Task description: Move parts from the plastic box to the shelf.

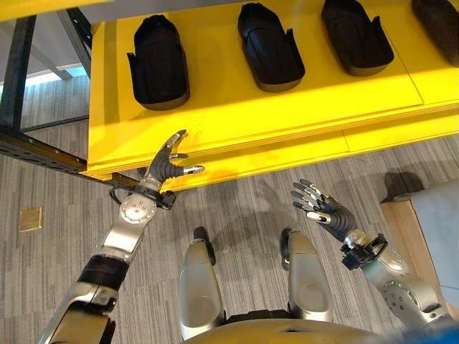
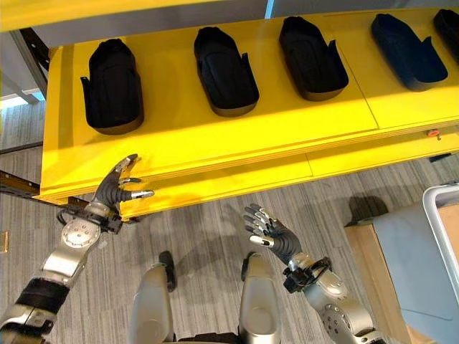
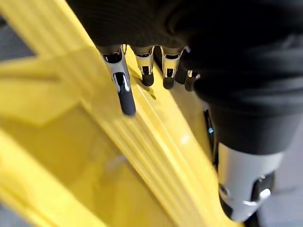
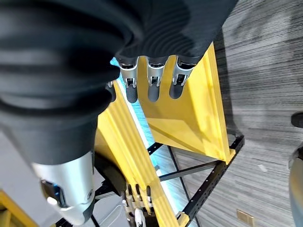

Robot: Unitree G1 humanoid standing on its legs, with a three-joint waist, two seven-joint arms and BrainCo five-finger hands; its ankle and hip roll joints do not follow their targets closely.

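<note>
Across the yellow shelf [image 2: 215, 147] black parts [image 2: 224, 71] sit in a row toward its back edge, so several placements look done. Both hands are empty: left hand [image 1: 166, 165] at the shelf's front left corner, fingers spread, right hand [image 2: 270, 234] lower with fingers spread, and the grey plastic box [image 2: 439, 215] waits at far right, its contents hidden.

Parts [image 1: 271, 49] sit in a row on the shelf [image 1: 237, 115] (left hand [image 1: 169, 163] at its front edge).
</note>
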